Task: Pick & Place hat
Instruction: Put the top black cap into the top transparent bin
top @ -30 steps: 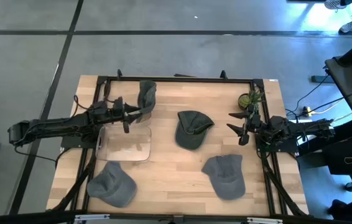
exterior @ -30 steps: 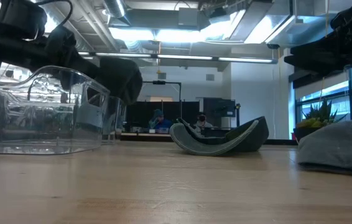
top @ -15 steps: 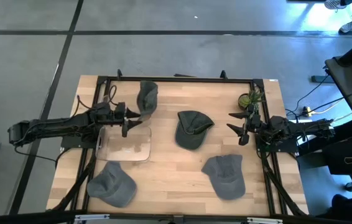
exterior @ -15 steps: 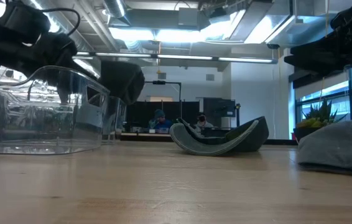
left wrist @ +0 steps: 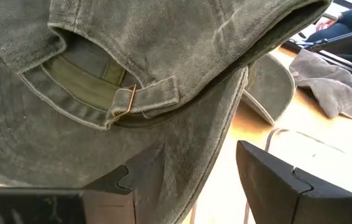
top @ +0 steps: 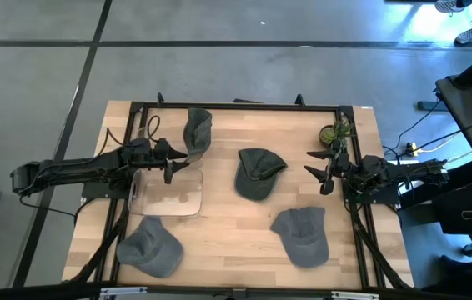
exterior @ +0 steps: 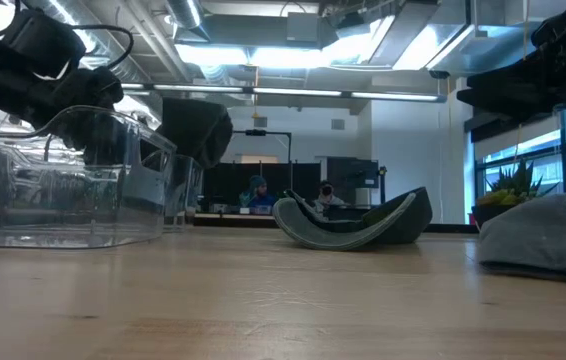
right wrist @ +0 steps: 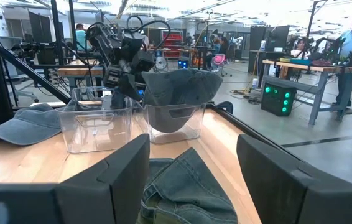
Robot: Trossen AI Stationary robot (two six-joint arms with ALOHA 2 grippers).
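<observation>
Pale wooden table (top: 219, 225) with black frame, on grey concrete floor; open workshop with ceiling lights and distant people behind. Clear plastic bin (top: 168, 192) at left. Grey hat (top: 197, 130) draped over a second clear bin beyond it, just ahead of left gripper (top: 183, 159), whose fingers stand apart. Three more caps: centre (top: 258, 173), near-left (top: 150, 247), near-right (top: 301, 235). Small potted plant (top: 334, 132) beside right gripper (top: 317, 172), spread, empty. No legible writing.
</observation>
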